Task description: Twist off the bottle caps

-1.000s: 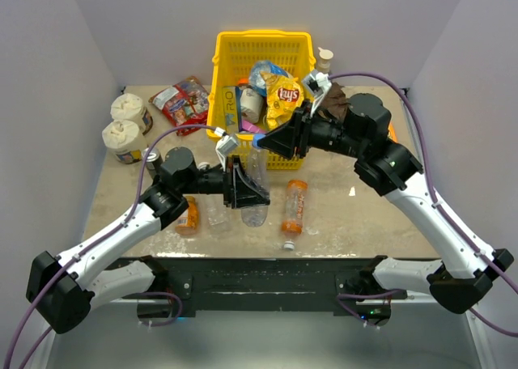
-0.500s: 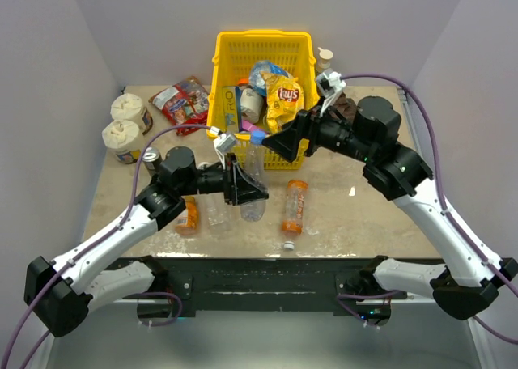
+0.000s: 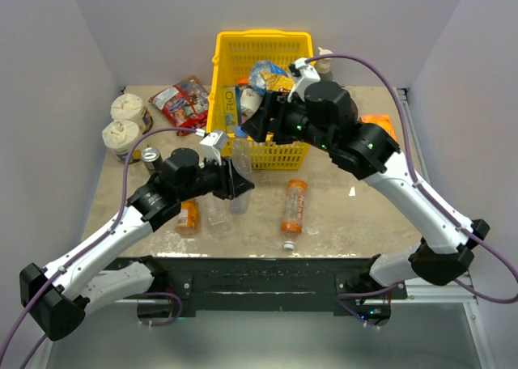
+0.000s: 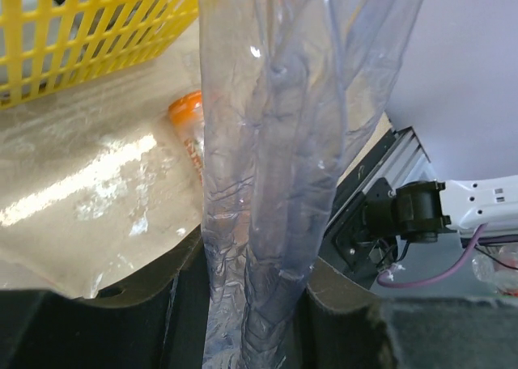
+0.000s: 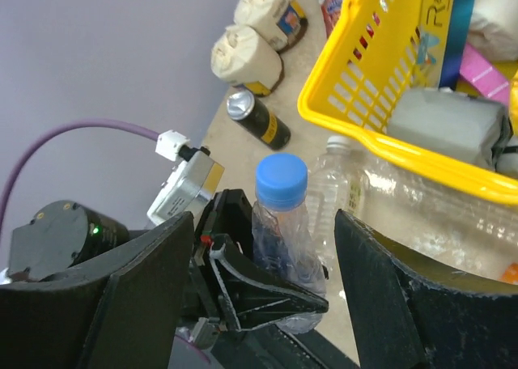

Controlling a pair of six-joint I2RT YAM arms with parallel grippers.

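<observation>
My left jaws stay clamped on the bottle (image 4: 267,183); my right jaws, just released, straddle its cap (image 5: 282,179) half-open for another twist.

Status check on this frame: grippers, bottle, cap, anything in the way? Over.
Left gripper shut on clear bottle. Right gripper open over blue cap, not gripping. Cap on. Yellow basket close behind, not blocking.

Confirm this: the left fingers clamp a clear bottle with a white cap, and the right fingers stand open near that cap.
Not quite. The cap is blue, not white; the right wrist view shows it. The rest stands: the left fingers clamp the clear bottle, and the right fingers stand open near that cap.
</observation>
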